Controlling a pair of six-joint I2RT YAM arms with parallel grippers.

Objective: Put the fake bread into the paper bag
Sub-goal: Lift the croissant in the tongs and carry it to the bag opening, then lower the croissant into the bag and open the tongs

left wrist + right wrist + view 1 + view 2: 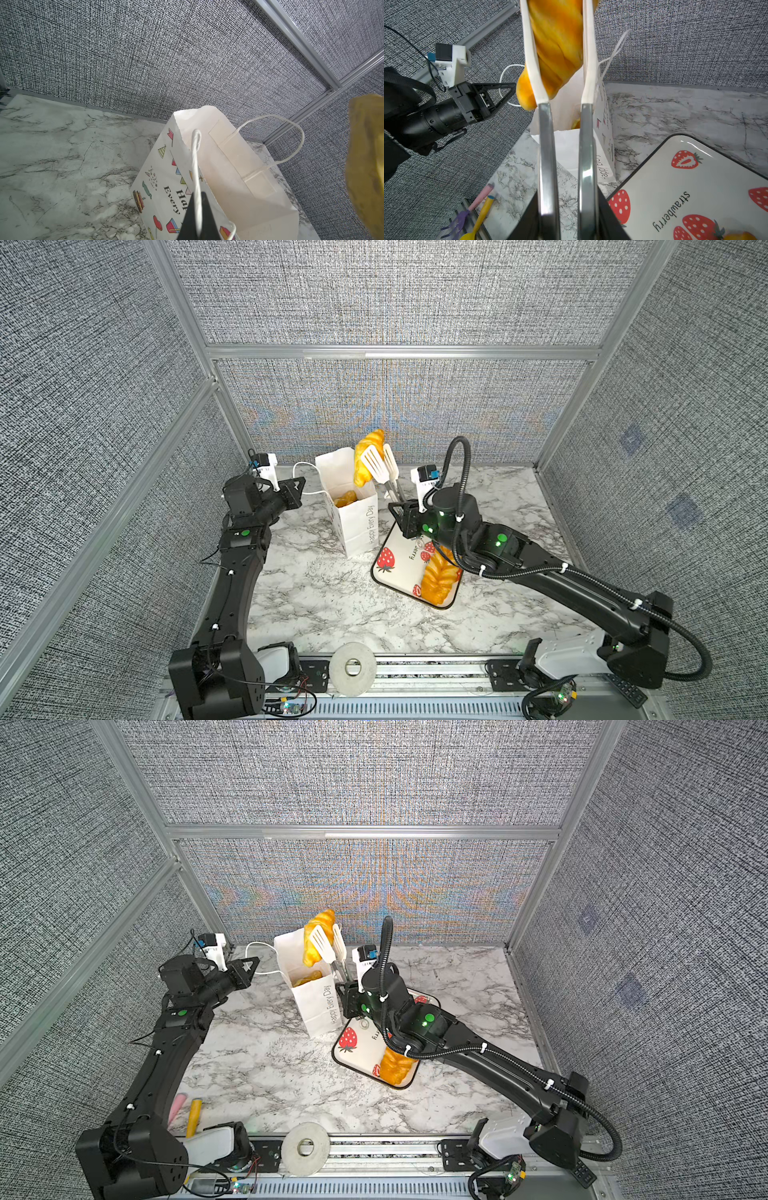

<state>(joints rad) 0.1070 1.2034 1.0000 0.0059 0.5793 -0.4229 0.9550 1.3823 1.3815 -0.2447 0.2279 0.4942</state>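
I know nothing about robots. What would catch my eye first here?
A golden croissant hangs above the open white bag, pinched in white tongs that the right jaws grip. The left jaws are shut on the bag's cord handle. Beside the bag, a ridged loaf lies on a strawberry tray.

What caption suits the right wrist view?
Tongs hold a croissant over the open paper bag beside the strawberry tray.

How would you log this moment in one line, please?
left gripper: shut on bag handle | right gripper: shut on tongs | tongs: croissant over paper bag | tray: holds loaf
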